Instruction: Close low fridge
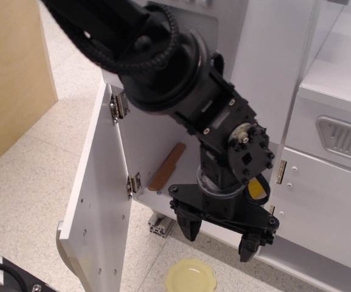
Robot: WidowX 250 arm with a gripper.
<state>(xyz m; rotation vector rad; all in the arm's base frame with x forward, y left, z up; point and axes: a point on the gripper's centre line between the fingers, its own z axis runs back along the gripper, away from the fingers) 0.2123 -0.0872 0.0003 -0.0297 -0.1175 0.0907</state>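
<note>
Nearest the camera, at six o'clock, a pale yellow plate [191, 275] lies on the speckled floor [29, 182], and just above it hangs the end effector [222, 236], fingers spread well apart and holding nothing. At seven o'clock the low fridge door [99, 194] stands swung wide open, its inner face bare and its free edge toward the viewer; a bit of grey handle [60, 232] peeks round the bottom corner. Two silver hinges [120, 106] tie it to the cabinet at ten o'clock and eight o'clock of centre.

So the closing looks barely begun: the door is fully out and the end effector is not touching it, sitting instead in front of the open compartment [163, 146], where a brown wooden piece [167, 166] leans and something yellow [260, 190] shows behind the wrist.

Further back, at three o'clock, sits the panel with the grey vent grille [345, 137].

Room for moving? Open floor lies left of the door toward the wooden board [11, 73] at nine o'clock, but the arm itself stands in the door's swing path and would need to clear it.
</note>
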